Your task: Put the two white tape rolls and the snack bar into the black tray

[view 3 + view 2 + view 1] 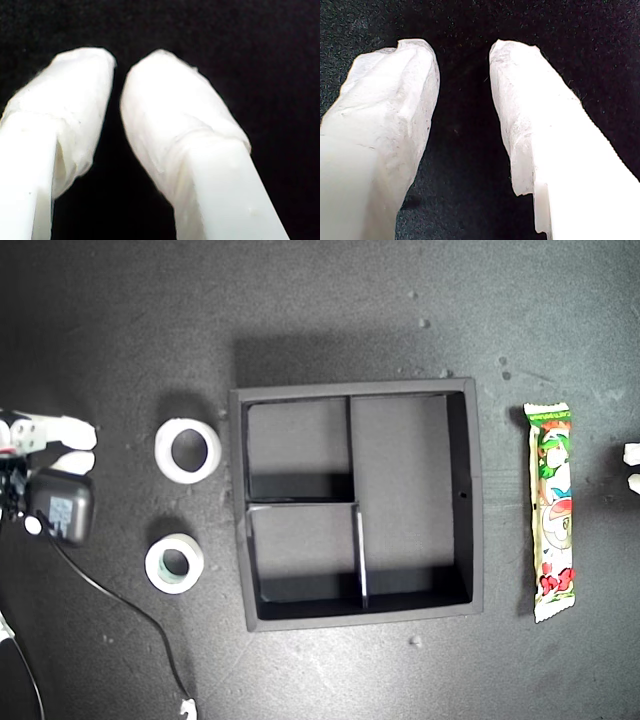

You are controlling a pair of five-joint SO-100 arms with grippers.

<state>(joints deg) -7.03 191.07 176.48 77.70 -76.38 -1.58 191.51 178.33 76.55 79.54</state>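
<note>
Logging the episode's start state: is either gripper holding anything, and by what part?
Nothing is held. My first gripper and my second gripper both show only bare dark mat between their fingertips.

Black tray [476, 502] sits mid-frame in the exterior view, compartments bare. Wide tape roll [188, 450] and smaller greenish roll [174, 563] lie flat at its left; snack bar [553, 512] lies lengthwise at right.

1. A dark, finely speckled table [330, 300] is filling the whole exterior view.
2. Small pale crumbs [424, 322] are lying scattered on it.
3. A black cable [120, 605] is trailing across it toward the exterior view's bottom edge, ending at a small white clip [187, 707].
</note>
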